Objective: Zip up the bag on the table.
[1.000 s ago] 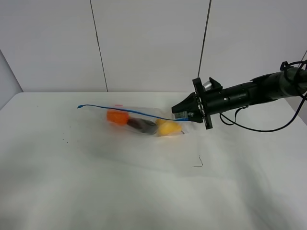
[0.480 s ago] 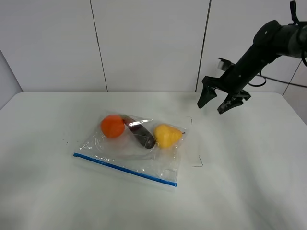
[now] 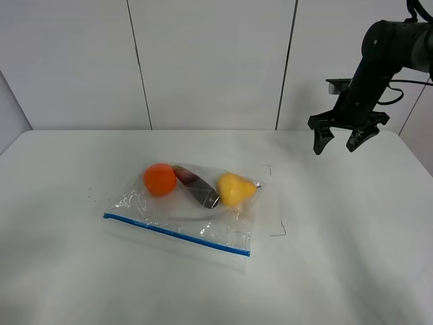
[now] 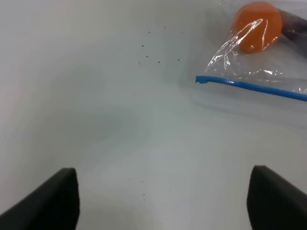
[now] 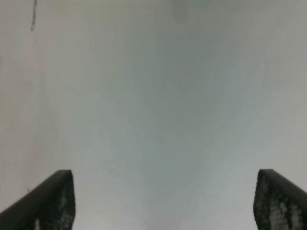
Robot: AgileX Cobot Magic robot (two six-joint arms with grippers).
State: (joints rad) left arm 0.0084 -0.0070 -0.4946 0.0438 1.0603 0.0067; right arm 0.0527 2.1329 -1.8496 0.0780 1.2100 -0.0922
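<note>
The right black robot hand point(image 3: 340, 140) hangs in the air over the far right part of the desk, with its two fingers spread wide and nothing between them. In its own camera, two dark fingertips point(image 5: 48, 201) stand far apart above bare white desk.

The left robot hand point(image 4: 163, 199) does not show in the high view. In its own camera, its two dark fingertips stand wide apart too, with nothing held, above the big plain white desk point(image 3: 352, 271). A few tiny dark specks point(image 4: 153, 50) lie on the desk there.

The clear crinkly plastic bag point(image 3: 186, 210) lies flat near the middle of the desk, well apart from the right hand. Its blue zip strip point(image 3: 176, 235) runs along the near edge. Inside, toward the far edge, sit a round orange fruit point(image 3: 160, 179), a long dark purple fruit point(image 3: 197, 189) and a yellow fruit point(image 3: 234, 189) in a row. A small thin black corner mark point(image 3: 280, 230) lies on the desk just beside the bag's right end.
</note>
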